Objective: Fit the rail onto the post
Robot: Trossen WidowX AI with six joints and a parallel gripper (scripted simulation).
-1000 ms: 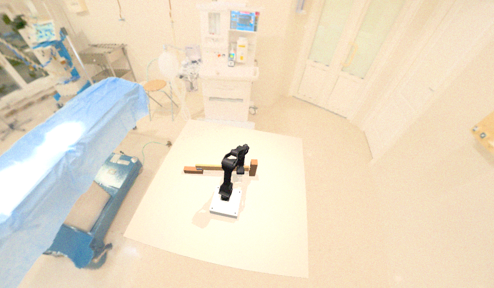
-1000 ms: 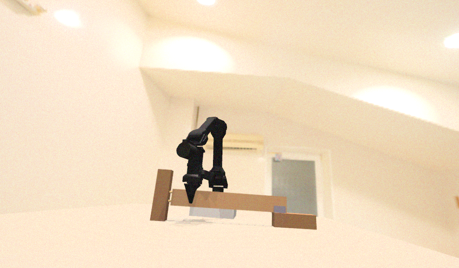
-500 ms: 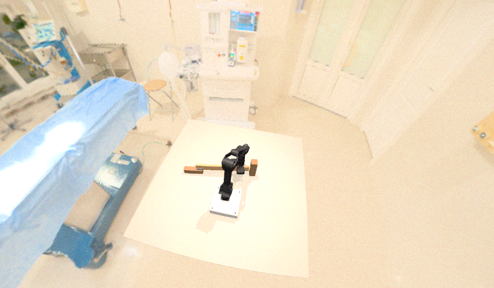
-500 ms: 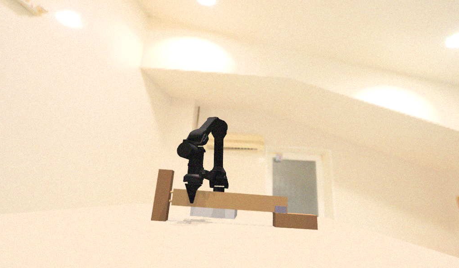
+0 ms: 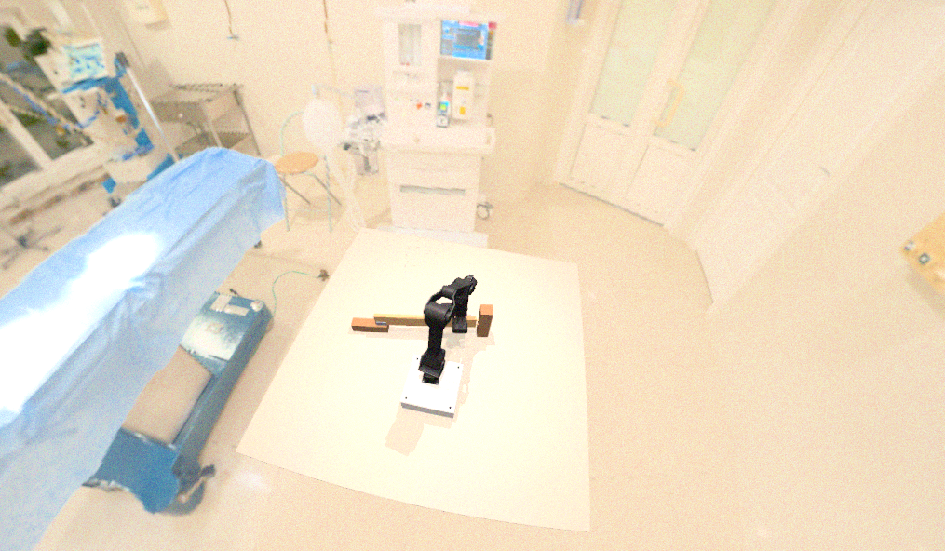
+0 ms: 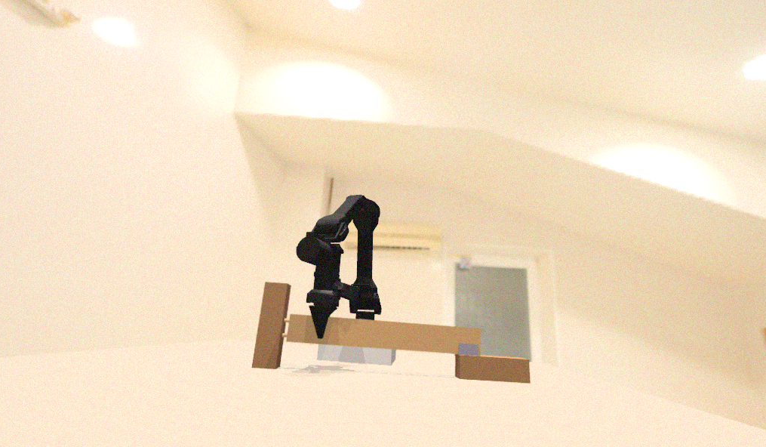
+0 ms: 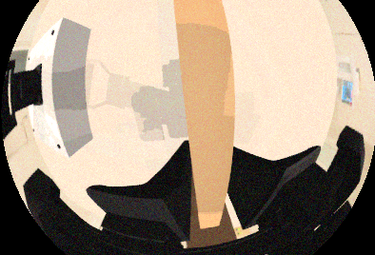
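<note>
The wooden rail (image 5: 407, 319) (image 6: 396, 335) (image 7: 207, 92) is raised off the table and looks about level. Its far end sits at the blue-grey bracket (image 6: 468, 349) on the low footboard block (image 5: 370, 326) (image 6: 493, 368). My gripper (image 5: 459, 327) (image 6: 320, 333) (image 7: 210, 183) is shut on the rail near its post end, one finger on each side. The upright post (image 5: 484, 320) (image 6: 271, 325) (image 7: 209, 237) stands just beyond that end. A narrow gap shows between them, bridged by the upper peg (image 6: 286, 320) and lower peg (image 6: 285, 334). The holes are hidden, so peg depth in them cannot be told.
The white arm base (image 5: 430, 394) (image 7: 71, 88) stands to one side of the rail, on the pale mat (image 5: 516, 445). In the top view, a blue-draped bed (image 5: 208, 198) is at the left and a white cabinet (image 5: 434, 178) at the back.
</note>
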